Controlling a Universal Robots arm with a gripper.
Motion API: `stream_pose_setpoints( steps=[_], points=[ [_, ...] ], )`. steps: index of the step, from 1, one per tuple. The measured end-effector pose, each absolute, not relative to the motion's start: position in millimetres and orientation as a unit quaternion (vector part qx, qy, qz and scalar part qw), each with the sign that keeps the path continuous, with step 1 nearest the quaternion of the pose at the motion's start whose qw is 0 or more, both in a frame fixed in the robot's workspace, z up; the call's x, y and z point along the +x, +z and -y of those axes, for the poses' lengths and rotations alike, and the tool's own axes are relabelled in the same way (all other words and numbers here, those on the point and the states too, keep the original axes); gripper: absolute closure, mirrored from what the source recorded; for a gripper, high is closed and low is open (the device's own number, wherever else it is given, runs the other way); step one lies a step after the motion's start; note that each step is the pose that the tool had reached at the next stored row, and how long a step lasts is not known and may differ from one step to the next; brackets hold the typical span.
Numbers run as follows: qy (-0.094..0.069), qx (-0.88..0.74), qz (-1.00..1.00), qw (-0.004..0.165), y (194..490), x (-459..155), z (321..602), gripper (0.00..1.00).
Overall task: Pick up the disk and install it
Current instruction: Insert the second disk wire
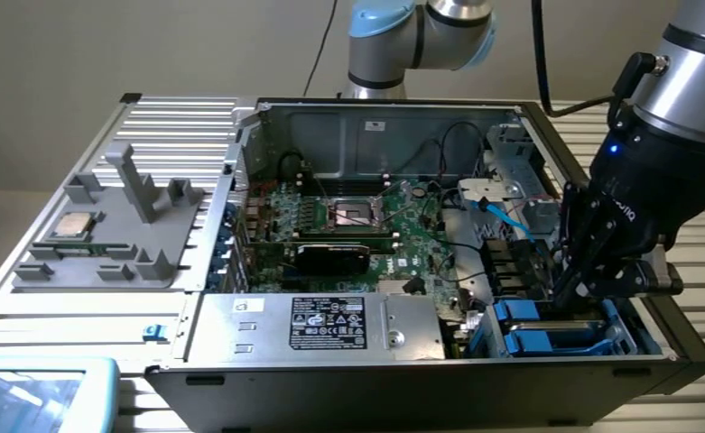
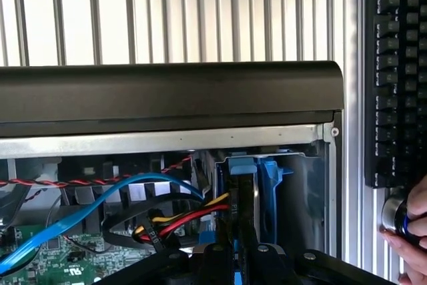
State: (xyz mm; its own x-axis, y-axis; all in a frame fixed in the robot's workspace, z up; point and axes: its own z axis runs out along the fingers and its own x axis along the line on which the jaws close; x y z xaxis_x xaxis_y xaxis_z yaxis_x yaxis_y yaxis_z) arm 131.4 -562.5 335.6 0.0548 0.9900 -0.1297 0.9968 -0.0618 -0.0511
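The disk (image 2: 244, 198) shows edge-on in the wrist view as a dark slab with its bright blue carrier (image 2: 268, 188) around it. It stands upright inside the drive bay (image 1: 569, 338) at the near corner of the open computer case, on the exterior view's right. My gripper (image 1: 572, 287) reaches down into that bay, and its fingers (image 2: 220, 253) sit shut on the disk's edge. In the exterior view the arm hides most of the disk. Blue carrier parts (image 1: 533, 311) show in the bay beside the fingers.
Red, yellow and blue cables (image 2: 167, 215) run close beside the bay. The case's black side wall (image 2: 167, 91) borders it. A silver box with a black label (image 1: 328, 325) and the motherboard (image 1: 352, 221) fill the case. A hand (image 2: 415, 228) rests by a keyboard (image 2: 397, 65).
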Motion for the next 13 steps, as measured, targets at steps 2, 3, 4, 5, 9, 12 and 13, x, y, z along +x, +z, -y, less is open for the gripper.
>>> stream_pose_setpoints(
  steps=[2, 3, 4, 5, 9, 12, 13],
  points=[
    [-0.065, 0.726, -0.684, 0.026, 334.4, 131.4, 562.5, 0.84],
    [-0.065, 0.726, -0.684, 0.026, 333.8, 131.4, 562.5, 0.84],
    [-0.065, 0.726, -0.684, 0.026, 333.2, 131.4, 562.5, 0.84],
    [-0.065, 0.726, -0.684, 0.026, 332.5, 131.4, 562.5, 0.84],
    [-0.065, 0.726, -0.684, 0.026, 330.4, 131.4, 562.5, 0.84],
    [-0.065, 0.726, -0.684, 0.026, 329.6, 131.4, 562.5, 0.84],
    [-0.065, 0.726, -0.684, 0.026, 329.5, 131.4, 562.4, 0.84]
  ],
)
